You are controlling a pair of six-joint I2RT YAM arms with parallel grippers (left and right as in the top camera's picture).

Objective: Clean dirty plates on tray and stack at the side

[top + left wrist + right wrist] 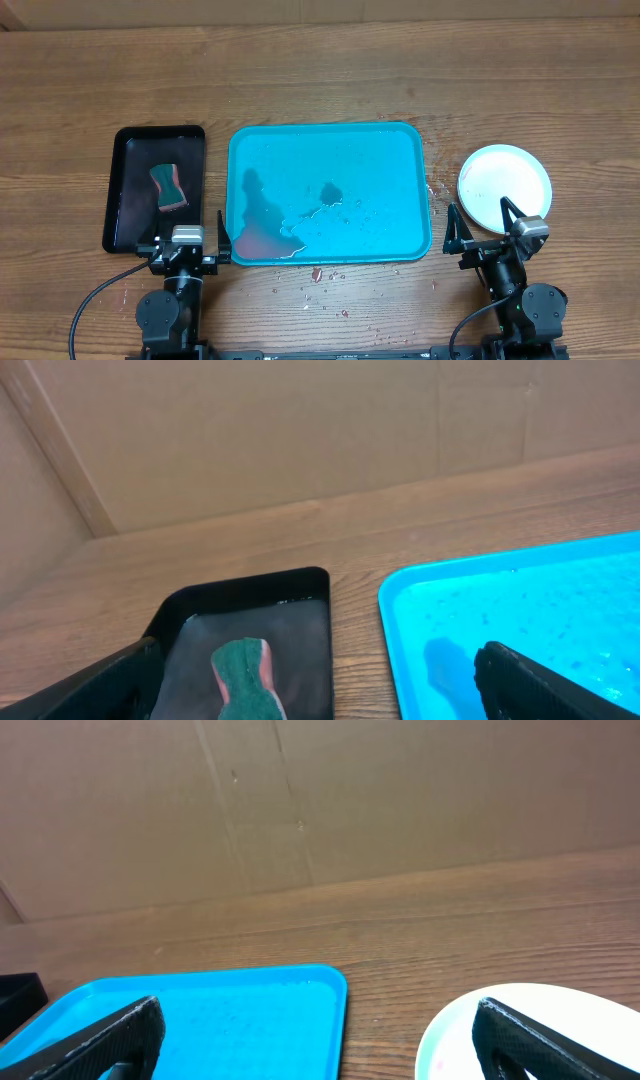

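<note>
Two arms idle, left end effector (320, 685) and right end effector (320, 1035) both wide and empty; white plate (505, 187) sits on the table (320, 60) right of the wet turquoise tray (360, 170), so park without nudging it.

Bright, even light from above, soft shadows; wet sheen on the tray (350, 160); wrist views slightly blurred at lower corners.

No text, label, brand, number or sign can be read anywhere in these views.
</note>
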